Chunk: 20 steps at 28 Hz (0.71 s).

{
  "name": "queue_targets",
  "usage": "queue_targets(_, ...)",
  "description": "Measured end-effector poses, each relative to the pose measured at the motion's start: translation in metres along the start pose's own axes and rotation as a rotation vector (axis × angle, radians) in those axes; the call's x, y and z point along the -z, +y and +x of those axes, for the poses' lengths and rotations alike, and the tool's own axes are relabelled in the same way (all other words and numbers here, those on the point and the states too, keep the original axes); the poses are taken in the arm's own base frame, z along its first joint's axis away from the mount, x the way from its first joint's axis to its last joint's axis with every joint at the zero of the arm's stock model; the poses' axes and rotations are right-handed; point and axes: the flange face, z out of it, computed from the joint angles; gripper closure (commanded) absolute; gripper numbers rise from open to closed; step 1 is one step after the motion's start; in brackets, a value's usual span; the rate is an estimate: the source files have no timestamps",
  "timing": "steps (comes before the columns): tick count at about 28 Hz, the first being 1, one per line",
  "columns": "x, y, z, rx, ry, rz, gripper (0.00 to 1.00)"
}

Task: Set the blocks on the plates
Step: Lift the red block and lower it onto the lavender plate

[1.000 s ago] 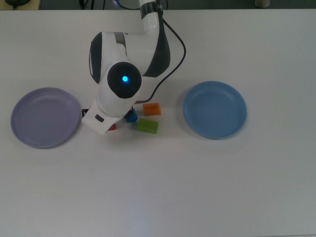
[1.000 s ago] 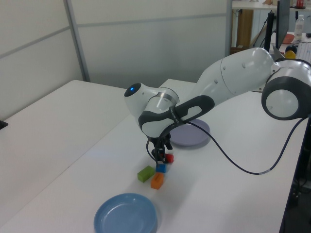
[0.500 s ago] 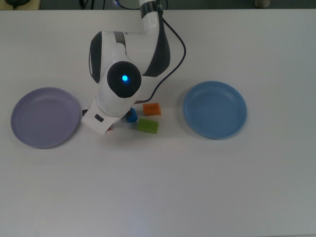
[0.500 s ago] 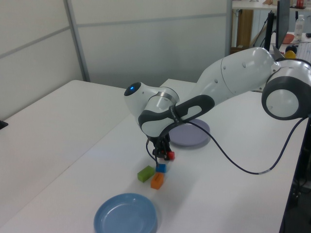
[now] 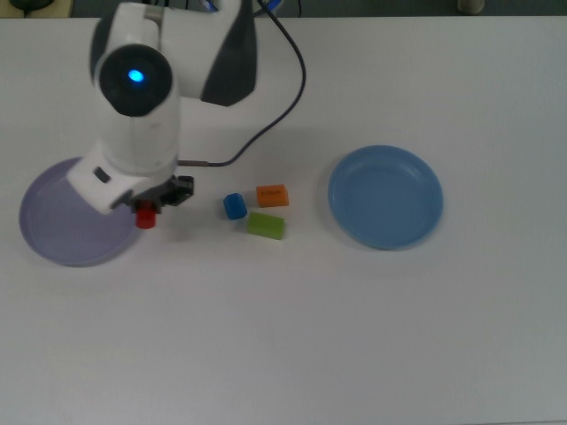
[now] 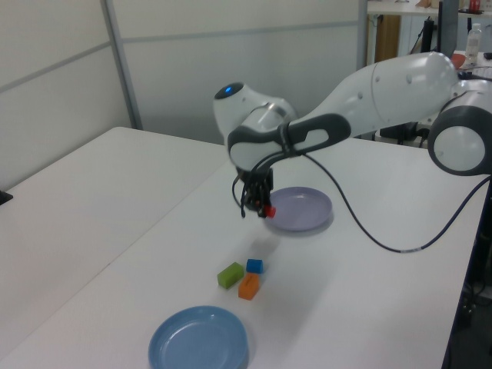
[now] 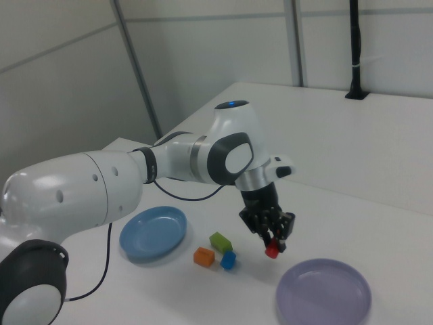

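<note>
Carrying the red cylinder (image 5: 145,217), your gripper (image 5: 151,210) is clamped on it above the tabletop (image 5: 354,336), just off the lavender plate (image 5: 53,235) rim; plate centre lies toward the top view's left.

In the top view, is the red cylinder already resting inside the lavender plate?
No. The small red cylinder is held in the gripper, at the rim of the round lavender plate, not resting in it.

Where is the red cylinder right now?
The red cylinder is held in the gripper, lifted off the table. In the top view it sits by the right rim of the lavender plate, left of the blue cube.
</note>
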Motion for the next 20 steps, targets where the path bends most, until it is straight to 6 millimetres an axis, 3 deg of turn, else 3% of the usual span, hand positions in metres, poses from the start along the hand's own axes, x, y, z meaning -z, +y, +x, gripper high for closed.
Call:
queue_targets(4, -0.005, 0.031, -0.006, -0.046, -0.012, -0.02, 1.0)
queue_targets(8, -0.021, 0.047, -0.009, -0.069, -0.037, -0.031, 1.0)
queue_targets(17, -0.063, 0.058, -0.004, -0.079, -0.029, -0.036, 1.0)
queue_targets(20, -0.068, 0.057, -0.004, -0.078, -0.036, -0.034, 0.87)
